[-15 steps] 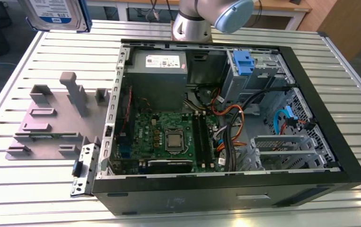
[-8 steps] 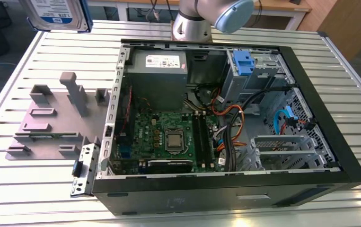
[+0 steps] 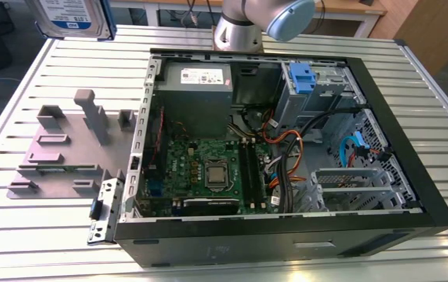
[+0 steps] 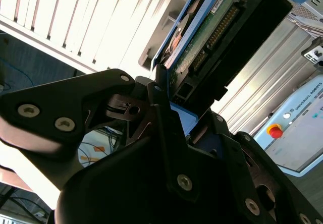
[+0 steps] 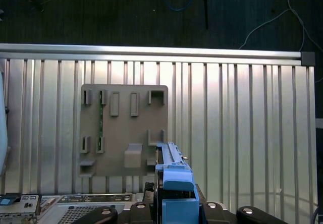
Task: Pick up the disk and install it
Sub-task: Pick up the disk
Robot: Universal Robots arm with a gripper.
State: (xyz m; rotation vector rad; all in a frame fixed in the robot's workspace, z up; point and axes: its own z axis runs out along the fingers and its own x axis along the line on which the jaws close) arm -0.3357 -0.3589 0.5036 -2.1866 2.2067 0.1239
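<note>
Up in the upper left of the exterior frame, we've got the disk [image 3: 71,16] hanging clear above the surface [image 3: 20,247], label face toward us, blue side bracket down one edge. Over to the second wrist view and there's our answer on the grip: the pincer [image 4: 174,98] is clamped narrow on the disk's near end, one jaw on each flat face, the green circuit-board side turned to this camera. Held, and held squarely by the look of it. In both wrist views the disk's long axis runs straight out from the pincer, away from the wrist. In the first wrist view we catch it edge-on, blue bracket nearest the lens, with the grey fixture plate [image 5: 123,128] lying on the surface beyond it. Now the relation that matters, as we judge it: the open computer case [image 3: 286,238] fills the middle and right of the exterior frame, and its drive cage [image 3: 326,88] with the blue latch [image 3: 302,75] sits in the case's upper right corner, near the power supply [image 3: 196,88]. That's well apart from the disk, off toward the exterior view's right, with the arm [image 3: 243,26] between the two at the top edge. Pick-up done, we'd say; installing not yet.
</note>
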